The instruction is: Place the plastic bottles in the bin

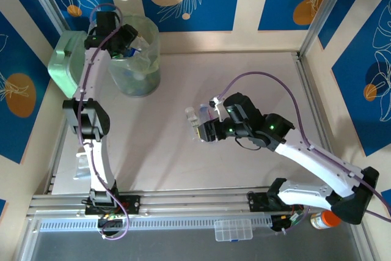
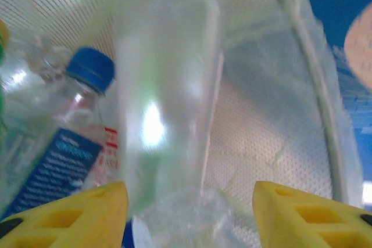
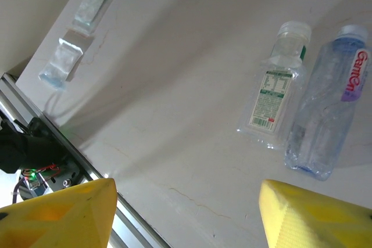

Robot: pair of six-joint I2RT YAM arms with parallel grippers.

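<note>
I have the left arm stretched over the bin (image 1: 145,73), left gripper (image 2: 186,213) fingers apart, unclamped, a blurred clear bottle (image 2: 165,103) between them. A blue-capped bottle (image 2: 58,137) lies inside. The right gripper (image 3: 186,207) hovers spread, empty, near a green-labelled bottle (image 3: 274,98) on the table (image 3: 174,85).

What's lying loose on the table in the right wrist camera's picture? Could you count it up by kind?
Plastic bottles: 2, a green-labelled bottle and a bluish bottle
Clear packets: 2
Total: 4
</note>
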